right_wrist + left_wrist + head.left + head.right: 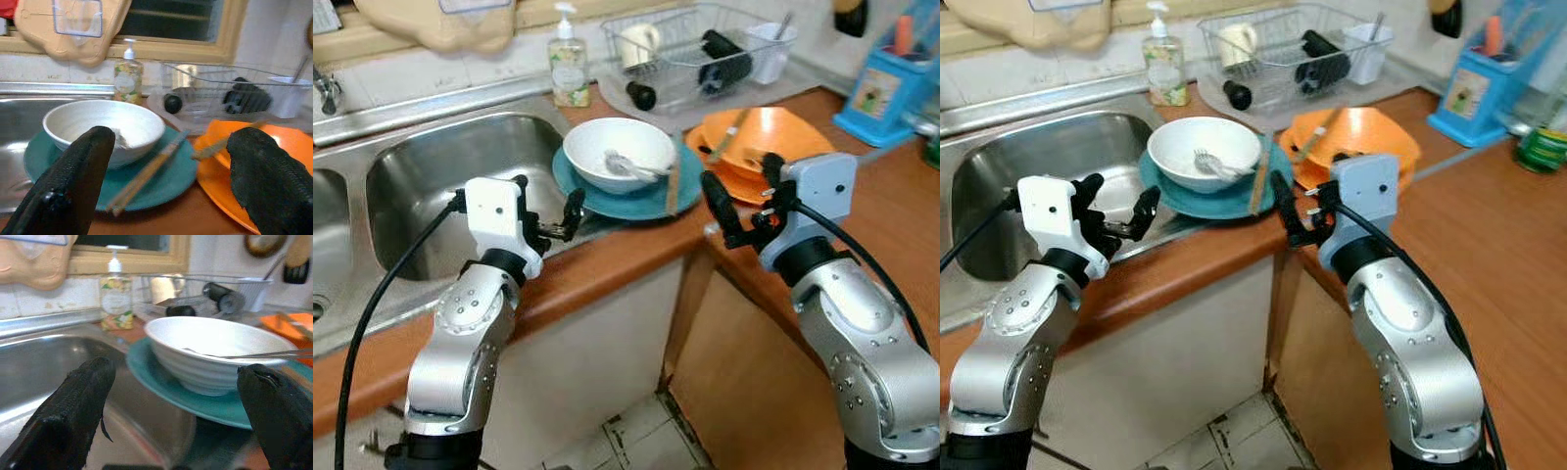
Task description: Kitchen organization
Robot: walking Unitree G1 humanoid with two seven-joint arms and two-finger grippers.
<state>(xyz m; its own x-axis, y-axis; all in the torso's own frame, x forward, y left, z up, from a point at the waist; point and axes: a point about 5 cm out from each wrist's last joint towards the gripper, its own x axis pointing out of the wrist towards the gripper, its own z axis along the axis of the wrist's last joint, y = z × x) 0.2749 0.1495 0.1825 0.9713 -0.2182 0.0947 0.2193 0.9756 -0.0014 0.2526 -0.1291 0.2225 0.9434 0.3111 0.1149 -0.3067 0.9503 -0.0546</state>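
Left gripper [548, 217] hovers over the front rim of the steel sink [431, 176], fingers spread wide, nothing between them. It points toward 1 o'clock at the white bowl [619, 152]. The left wrist view shows the bowl framed between the two black fingers [73, 411], apart from both.

Right gripper [744, 201] hangs above the counter edge [626, 255], jaws likewise parted and empty, aimed toward 11 o'clock at the dishes.

White bowl sits on a teal plate [646, 201] that overlaps the sink's right edge. A utensil [631, 166] lies inside the bowl, possibly a fork; head blurred. A pair of wooden chopsticks [673, 186] rests on the teal plate at the bowl's 3 o'clock side.

At 3 o'clock of the teal plate, touching or just overlapping it: stacked orange dishes [773, 137], a wooden utensil [729, 137] lying across them.

At 12 o'clock of the bowl: soap dispenser [569, 61]. At 1 o'clock: wire dish rack [695, 49] holding a mug, a black item and a white container. Blue holder [891, 93] far at 2 o'clock on the counter.
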